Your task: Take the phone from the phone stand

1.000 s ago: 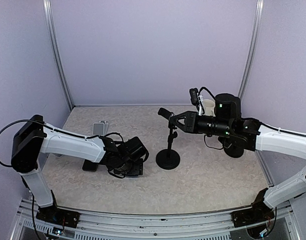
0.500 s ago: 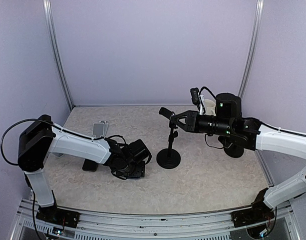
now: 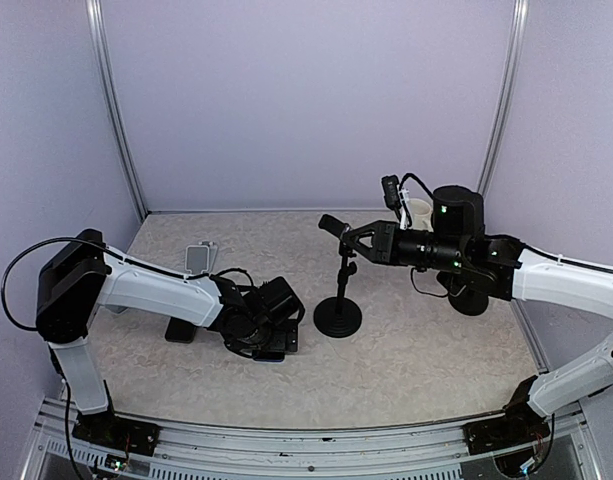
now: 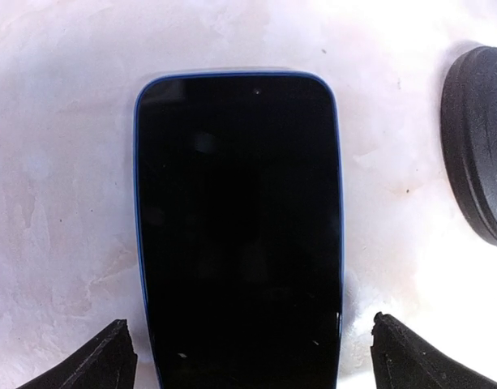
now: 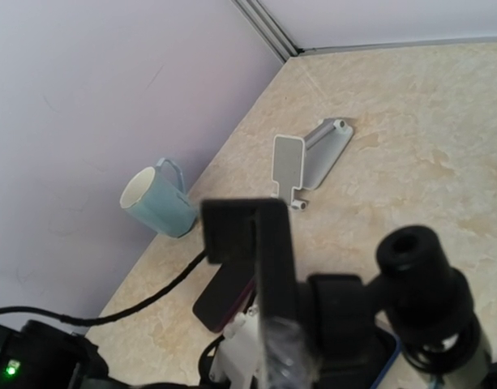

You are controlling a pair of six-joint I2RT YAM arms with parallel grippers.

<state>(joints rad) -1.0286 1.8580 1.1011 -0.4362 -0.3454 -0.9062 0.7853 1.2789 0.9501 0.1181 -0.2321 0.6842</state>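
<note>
Low over the table, the left gripper is released. Its two black fingertips are spread on either side of the phone without pinching it. The phone lies flat on the table, dark screen up, with a thin blue edge showing around it. Just beside the phone, to its right in the left wrist view, sits the round black base of the phone stand, which stands upright near the middle of the table. The right gripper is clenched on the stand's upper stem, just under its cradle. Farther off on the left side, a light blue mug stands near the wall, and a pale grey holder stands unfolded.
</note>
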